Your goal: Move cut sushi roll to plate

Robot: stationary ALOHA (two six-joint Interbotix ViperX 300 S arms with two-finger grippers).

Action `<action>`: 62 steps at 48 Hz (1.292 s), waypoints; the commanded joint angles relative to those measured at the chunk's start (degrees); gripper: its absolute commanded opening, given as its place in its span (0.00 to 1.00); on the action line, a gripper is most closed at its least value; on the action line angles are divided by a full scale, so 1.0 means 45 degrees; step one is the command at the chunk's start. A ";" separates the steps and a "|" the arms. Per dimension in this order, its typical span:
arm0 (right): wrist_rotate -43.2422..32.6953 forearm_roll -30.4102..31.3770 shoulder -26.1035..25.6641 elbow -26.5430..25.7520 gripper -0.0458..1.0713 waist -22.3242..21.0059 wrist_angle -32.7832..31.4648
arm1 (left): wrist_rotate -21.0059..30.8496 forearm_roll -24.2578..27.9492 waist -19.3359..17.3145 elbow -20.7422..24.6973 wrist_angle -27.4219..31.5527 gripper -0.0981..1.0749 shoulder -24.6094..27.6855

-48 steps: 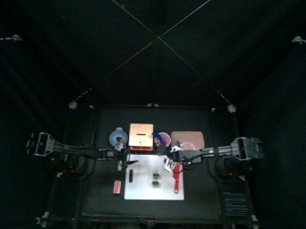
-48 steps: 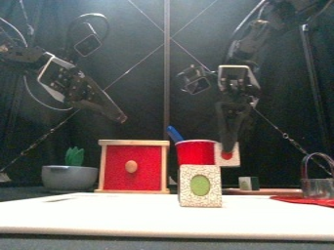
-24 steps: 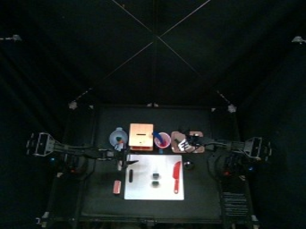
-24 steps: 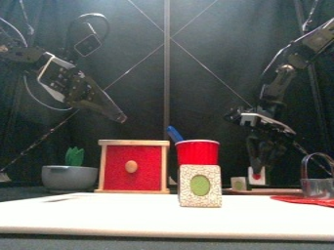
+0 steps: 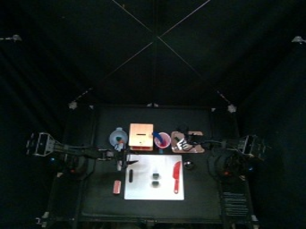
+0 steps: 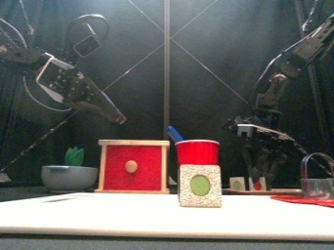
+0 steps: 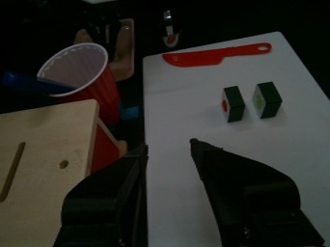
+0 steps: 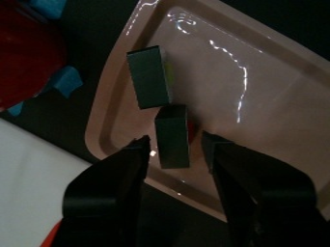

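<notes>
My right pincer point(image 8: 176, 145) hangs above the plate point(image 8: 264, 116), its two black jaws spread with a clear gap between them and nothing clamped. Just past my fingertips two pieces of the cut sushi roll point(image 8: 152, 77) lie on the plate's glossy pinkish surface: flat-faced, dark greenish blocks, one close under the jaws and tilted, the other a little farther out. The plate has a raised, rounded rim and shines where the light catches it.

My left pincer point(image 7: 168, 154) rests over the white cutting board point(image 7: 206, 145), jaws apart and empty. Ahead of it on the matte board sit two more roll pieces point(image 7: 252, 100), side by side and upright, dark with a reddish face on one. Beyond them lies the red knife point(image 7: 219, 56), flat on the board's far edge. To one side stand a red plastic cup point(image 7: 80, 77) and a pale wooden block point(image 7: 45, 145) with visible grain.
</notes>
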State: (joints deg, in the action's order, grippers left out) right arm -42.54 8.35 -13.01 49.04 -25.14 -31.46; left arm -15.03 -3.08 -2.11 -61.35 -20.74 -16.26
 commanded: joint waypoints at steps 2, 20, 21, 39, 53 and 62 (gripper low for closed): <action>0.0020 -0.0195 -0.0996 -0.0195 0.85 0.0352 -0.0039 | 0.0020 -0.0020 0.0000 0.0195 -0.0098 0.76 -0.0020; 0.0195 0.0039 0.1055 -0.2148 0.85 0.5781 0.1152 | 0.0020 -0.0020 0.0000 0.0469 -0.0117 0.76 0.0430; 0.0215 0.0039 0.1230 -0.2402 0.85 0.5957 0.1055 | 0.0020 -0.0020 0.0000 0.0488 -0.0117 0.76 0.0488; 0.2148 -0.0098 0.4375 -0.6309 0.85 0.7070 -0.0879 | 0.0000 -0.0020 0.0000 0.0547 -0.0117 0.76 0.0742; 0.2656 -0.0430 0.5156 -0.6660 0.85 0.7070 -0.0840 | 0.0000 -0.0020 0.0000 0.0508 -0.0117 0.76 0.0742; 0.2656 -0.0918 0.5566 -0.6582 0.84 0.7129 -0.0684 | 0.0000 -0.0020 -0.0020 0.0488 -0.0098 0.76 0.0762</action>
State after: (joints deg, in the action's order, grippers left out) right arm -30.67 4.39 12.66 20.13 6.86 -34.89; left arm -15.03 -3.08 -2.11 -60.03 -20.65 -12.74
